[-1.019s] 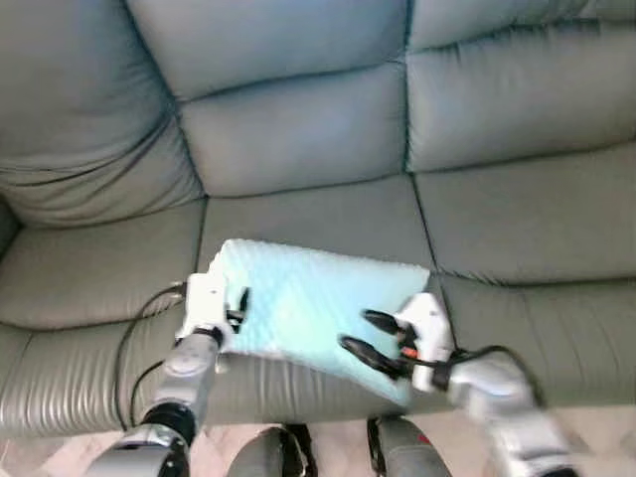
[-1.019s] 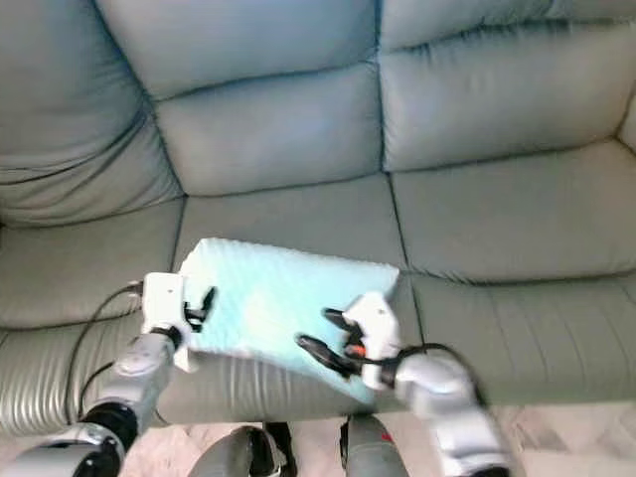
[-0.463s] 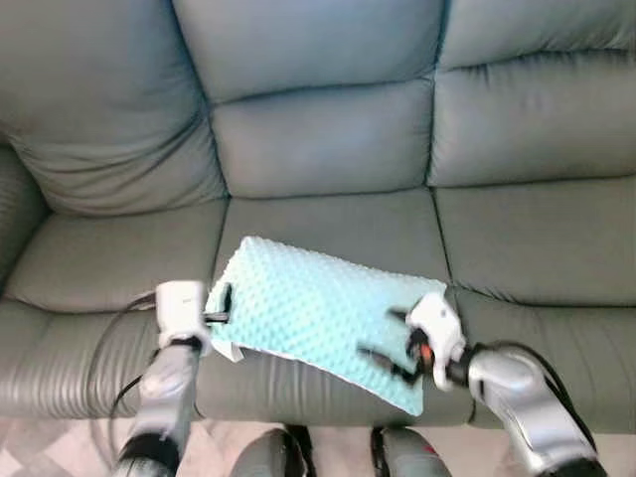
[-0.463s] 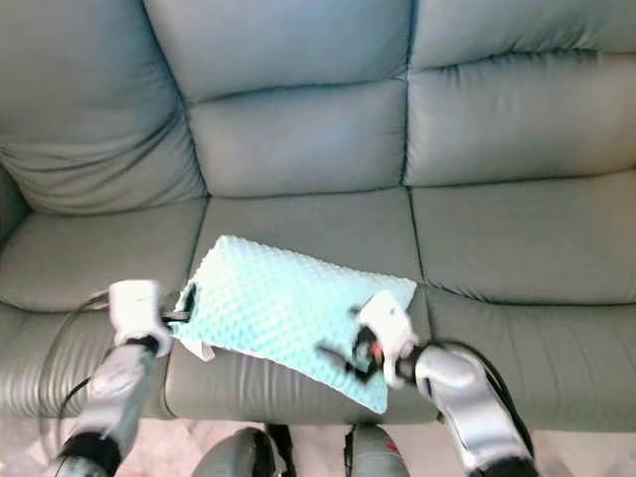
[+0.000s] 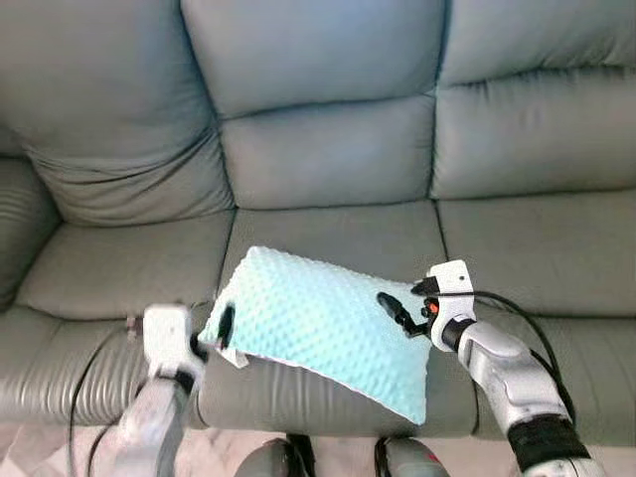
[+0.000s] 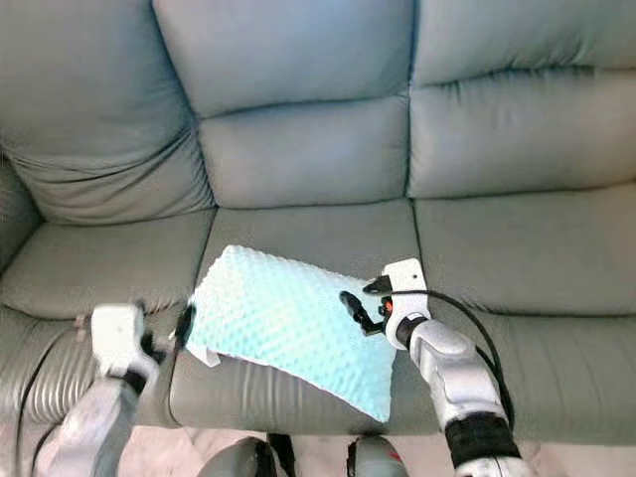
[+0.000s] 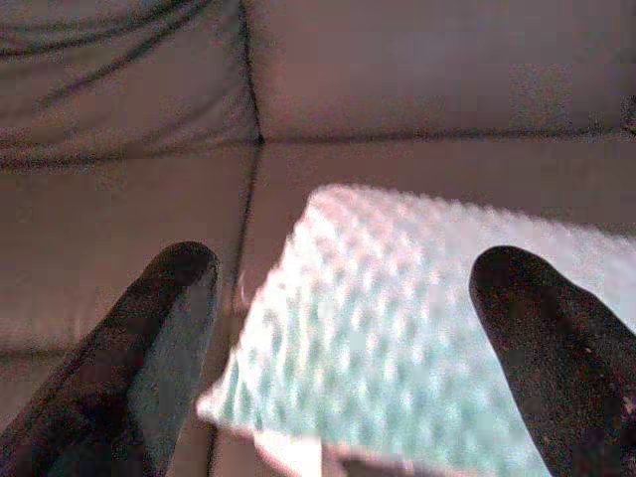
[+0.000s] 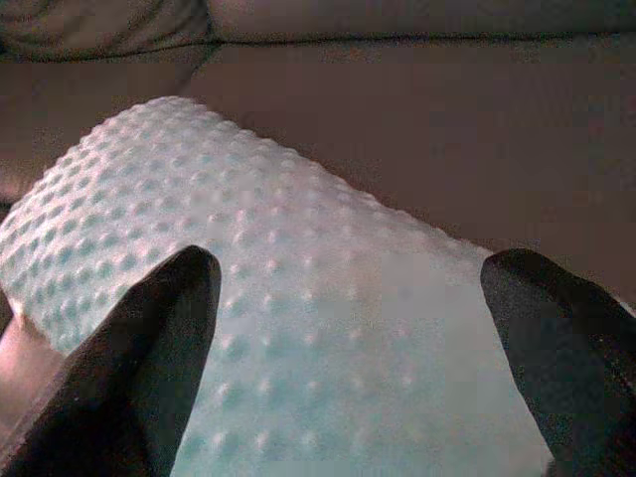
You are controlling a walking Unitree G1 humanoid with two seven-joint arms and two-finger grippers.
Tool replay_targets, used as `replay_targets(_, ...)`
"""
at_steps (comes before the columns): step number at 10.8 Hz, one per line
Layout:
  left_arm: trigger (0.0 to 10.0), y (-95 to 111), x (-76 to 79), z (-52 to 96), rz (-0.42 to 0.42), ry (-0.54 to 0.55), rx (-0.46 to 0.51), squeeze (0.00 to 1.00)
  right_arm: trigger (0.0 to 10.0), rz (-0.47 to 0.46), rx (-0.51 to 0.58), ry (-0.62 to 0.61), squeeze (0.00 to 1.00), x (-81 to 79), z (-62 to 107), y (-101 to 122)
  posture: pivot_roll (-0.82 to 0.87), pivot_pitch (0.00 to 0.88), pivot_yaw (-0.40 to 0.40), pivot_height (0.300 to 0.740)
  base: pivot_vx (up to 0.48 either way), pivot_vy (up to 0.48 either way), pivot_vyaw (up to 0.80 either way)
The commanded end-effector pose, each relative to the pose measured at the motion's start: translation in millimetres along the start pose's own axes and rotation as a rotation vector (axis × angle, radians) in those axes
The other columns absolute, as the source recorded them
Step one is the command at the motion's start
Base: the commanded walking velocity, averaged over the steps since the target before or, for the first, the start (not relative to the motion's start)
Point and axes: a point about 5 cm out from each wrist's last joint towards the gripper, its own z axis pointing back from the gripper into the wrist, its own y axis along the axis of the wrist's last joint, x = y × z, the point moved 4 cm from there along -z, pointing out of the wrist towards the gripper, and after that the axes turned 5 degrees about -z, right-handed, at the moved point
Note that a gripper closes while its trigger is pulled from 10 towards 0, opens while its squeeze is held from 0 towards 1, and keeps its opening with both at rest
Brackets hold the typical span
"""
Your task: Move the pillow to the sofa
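Now; pillow (image 5: 323, 333) on sofa (image 5: 328, 159); L gripper (image 7: 343, 338) + R gripper (image 8: 348, 338) spread wide, flanking it

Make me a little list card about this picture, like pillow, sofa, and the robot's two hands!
pillow: light blue, bumpy, lying tilted on the middle seat cushion, one corner over the front edge
sofa: grey-green, three seat sections
left gripper: open, at the pillow's left edge
right gripper: open, fingers over the pillow's right end
task: pillow is on the sofa
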Motion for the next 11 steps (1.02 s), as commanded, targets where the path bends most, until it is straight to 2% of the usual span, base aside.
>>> replay_targets(1, 10.0, -5.0, -5.0, 8.5, -0.014, -0.008, -0.036, 1.0, 10.0, -0.055, -0.024, -0.005, 1.0, -3.3, -3.0, -5.1, -0.25, 0.171, 0.143, 0.74, 0.0, 0.0, 0.0)
replay_targets(2, 10.0, -5.7, -5.3, 16.6, -0.009, -0.013, -0.061, 1.0, 10.0, -0.168, -0.091, 0.015, 1.0, -7.5, -6.0, -11.3, -0.23, 0.175, 0.137, 0.74, 0.0, 0.0, 0.0)
replay_targets(3, 10.0, -5.8, -5.2, 18.8, -0.015, -0.013, -0.076, 1.0, 10.0, -0.196, -0.16, 0.064, 1.0, -13.9, -8.0, -17.1, -0.23, 0.174, 0.136, 0.74, 0.0, 0.0, 0.0)
replay_targets(4, 10.0, -5.8, 2.8, 18.9, -0.035, -0.079, -0.104, 0.0, 10.0, -0.168, -0.213, 0.112, 0.0, -21.0, -11.5, -19.4, -0.22, 0.173, 0.135, 0.74, 0.0, 0.0, 0.0)
replay_targets(5, 10.0, -4.6, 14.1, 20.4, -0.023, -0.155, -0.129, 0.0, 10.0, -0.13, -0.251, 0.158, 0.0, -28.4, -13.0, -22.3, -0.22, 0.171, 0.13, 0.74, 0.0, 0.0, 0.0)
replay_targets(6, 10.0, -5.1, 19.3, 18.5, -0.061, -0.177, -0.139, 0.0, 10.0, 0.002, -0.335, 0.253, 0.0, -40.1, -8.5, -37.4, -0.22, 0.17, 0.129, 0.74, 0.0, 0.0, 0.0)
replay_targets(7, 10.0, -10.1, 17.9, 15.3, -0.056, -0.143, -0.156, 0.0, 10.0, 0.085, -0.399, 0.248, 0.0, -34.9, -5.1, -57.3, -0.23, 0.173, 0.13, 0.74, 0.0, 0.0, 0.0)
replay_targets(8, 10.0, -10.0, 24.0, 12.9, -0.052, -0.14, -0.156, 0.0, 10.0, 0.078, -0.462, 0.25, 0.0, -31.0, -0.8, -75.7, -0.22, 0.177, 0.13, 0.74, 0.0, 0.0, 0.0)
replay_targets(9, 10.0, -8.1, 28.0, 12.5, -0.053, -0.149, -0.15, 0.0, 10.0, 0.131, -0.488, 0.291, 0.0, -32.6, 2.4, -80.2, -0.21, 0.179, 0.131, 0.74, 0.0, 0.0, 0.0)
replay_targets(10, 10.0, -5.0, 33.6, 13.8, -0.058, -0.17, -0.15, 0.0, 10.0, 0.381, -0.575, 0.382, 0.0, -27.7, 14.0, -92.4, -0.21, 0.188, 0.135, 0.74, 0.0, 0.0, 0.0)
replay_targets(11, 10.0, -4.6, 33.9, 15.2, -0.061, -0.175, -0.15, 0.0, 10.0, 0.505, -0.582, 0.345, 0.0, -14.4, 14.4, -92.4, -0.21, 0.197, 0.137, 0.74, 0.0, 0.0, 0.0)
